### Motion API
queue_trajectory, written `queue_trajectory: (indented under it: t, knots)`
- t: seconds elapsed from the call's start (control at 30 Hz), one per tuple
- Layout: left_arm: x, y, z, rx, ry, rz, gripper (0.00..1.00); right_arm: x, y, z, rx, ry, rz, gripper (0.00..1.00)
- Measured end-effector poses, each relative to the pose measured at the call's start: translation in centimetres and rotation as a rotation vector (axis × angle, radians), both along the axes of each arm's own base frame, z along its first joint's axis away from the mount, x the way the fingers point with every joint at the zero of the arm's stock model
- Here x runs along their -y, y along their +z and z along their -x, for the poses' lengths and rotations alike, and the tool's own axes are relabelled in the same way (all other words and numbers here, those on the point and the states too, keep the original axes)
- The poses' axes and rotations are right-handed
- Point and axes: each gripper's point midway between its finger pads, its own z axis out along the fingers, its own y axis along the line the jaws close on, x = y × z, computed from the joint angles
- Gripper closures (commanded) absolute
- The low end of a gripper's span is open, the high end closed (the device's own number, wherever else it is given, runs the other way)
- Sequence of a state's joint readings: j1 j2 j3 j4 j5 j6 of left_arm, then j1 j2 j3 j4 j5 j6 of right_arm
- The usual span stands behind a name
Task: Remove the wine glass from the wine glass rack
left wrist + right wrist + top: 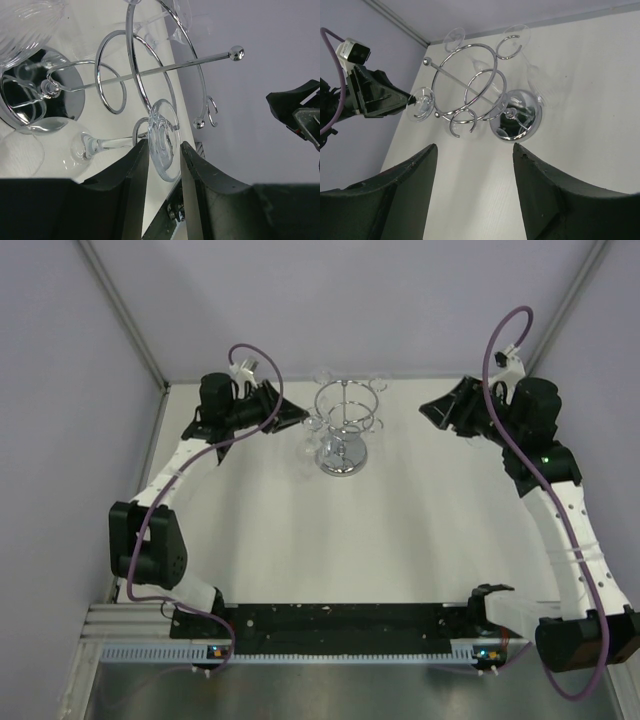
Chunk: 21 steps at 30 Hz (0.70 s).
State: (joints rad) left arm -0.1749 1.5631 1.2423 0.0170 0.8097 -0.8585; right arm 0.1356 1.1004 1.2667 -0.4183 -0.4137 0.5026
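Clearly the left pincer (165,150) is around the wine glass's foot: the round disc stands on edge between the two dark fingers (132,170), and they are not yet closed on it, though the clear glass makes the exact contact hard to judge. From the foot the stem runs away to the pincer's left, through a wire loop of the rack (65,107), so the glass still hangs there. Its bowl, farther left and low, is nearly see-through against the pale worktop (580,100) and is cut off by the frame edge. Beyond the fingers the rack's thin post ends in a small ball; its mirrored base lies off to the left.

The right pincer (474,150) is spread wide and holds nothing. The rack stands ahead of it, well apart. Two other glasses (512,42) hang on the rack's far side, only their feet sharply outlined. From above, all the glass is little more than faint glints.
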Motion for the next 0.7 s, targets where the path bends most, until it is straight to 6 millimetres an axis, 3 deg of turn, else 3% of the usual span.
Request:
queue_trajectory:
  t: [0.4, 0.7]
  knots:
    - [0.8, 0.3, -0.4, 0.010, -0.005, 0.000, 0.68, 0.0, -0.7, -0.1, -0.006, 0.001, 0.001, 0.38]
    - [1.1, -0.5, -0.4, -0.003, -0.016, -0.012, 0.83, 0.0, -0.6, -0.1, -0.005, 0.001, 0.001, 0.38]
